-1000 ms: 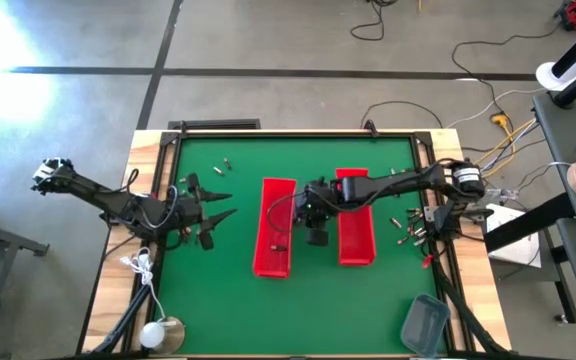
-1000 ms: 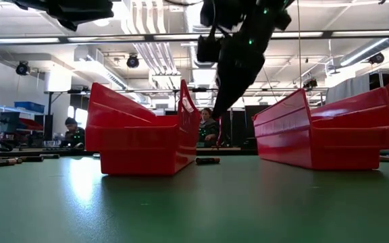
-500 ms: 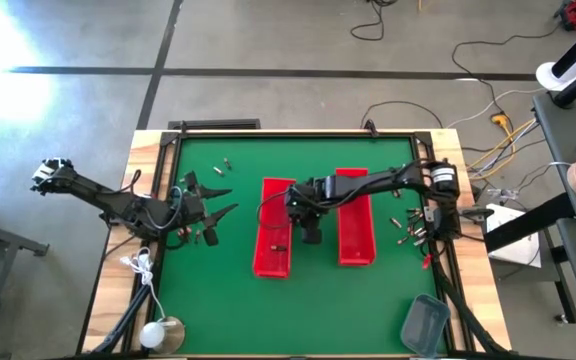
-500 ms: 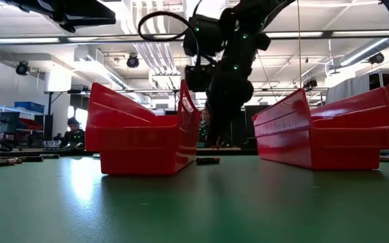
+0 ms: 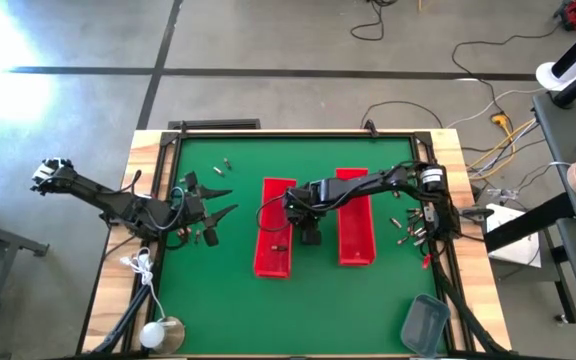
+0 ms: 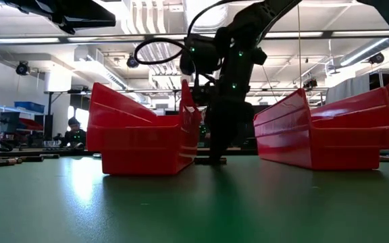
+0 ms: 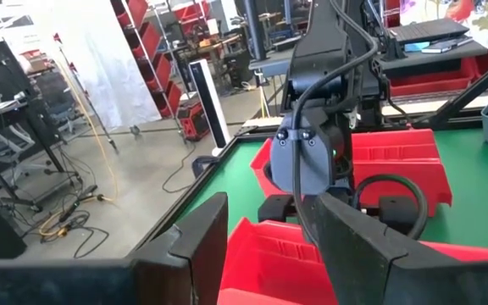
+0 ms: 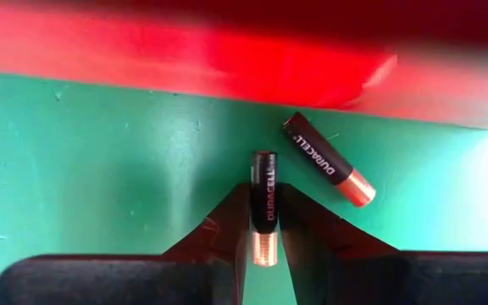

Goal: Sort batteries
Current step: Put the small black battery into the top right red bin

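**Right tool pinches a battery between the bins**

The right tool (image 8: 265, 222) is down on the green bench (image 5: 218, 290) between the two red bins (image 5: 274, 240), its fingers pinching one battery (image 8: 264, 207). A second battery (image 8: 327, 170) lies just beside it. The left tool (image 5: 218, 204) hovers spread at the bench's left, near more batteries (image 5: 204, 237).

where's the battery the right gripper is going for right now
The small black-and-copper battery lies on the green mat between the two long red plastic bins, between the right gripper's fingertips, with a second similar battery just beside it.
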`<state>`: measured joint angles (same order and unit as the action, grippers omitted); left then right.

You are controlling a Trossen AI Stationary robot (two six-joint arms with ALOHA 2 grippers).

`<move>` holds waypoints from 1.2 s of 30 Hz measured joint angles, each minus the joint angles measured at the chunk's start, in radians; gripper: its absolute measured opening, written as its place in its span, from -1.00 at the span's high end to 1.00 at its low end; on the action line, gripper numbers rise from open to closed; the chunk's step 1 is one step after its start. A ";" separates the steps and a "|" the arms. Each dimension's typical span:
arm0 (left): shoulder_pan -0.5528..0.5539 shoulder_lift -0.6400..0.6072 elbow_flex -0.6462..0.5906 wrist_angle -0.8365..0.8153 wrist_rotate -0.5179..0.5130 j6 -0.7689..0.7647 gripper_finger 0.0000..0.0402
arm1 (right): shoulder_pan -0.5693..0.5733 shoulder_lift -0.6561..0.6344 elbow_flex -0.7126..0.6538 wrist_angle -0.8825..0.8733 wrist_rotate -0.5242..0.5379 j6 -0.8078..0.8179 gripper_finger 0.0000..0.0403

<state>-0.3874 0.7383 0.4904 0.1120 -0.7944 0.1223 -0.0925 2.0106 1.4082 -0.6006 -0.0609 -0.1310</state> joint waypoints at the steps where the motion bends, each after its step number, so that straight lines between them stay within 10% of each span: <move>1: 0.000 0.000 0.000 0.000 0.000 0.000 0.22 | 0.000 0.000 0.000 0.000 -0.001 0.000 0.72; 36: 0.000 0.005 0.000 0.020 0.000 0.003 0.22 | 0.017 -0.069 -0.061 0.015 0.035 0.086 0.81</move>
<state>-0.3872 0.7433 0.4904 0.1322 -0.7940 0.1257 -0.0755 1.9416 1.3468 -0.5857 -0.0261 -0.0449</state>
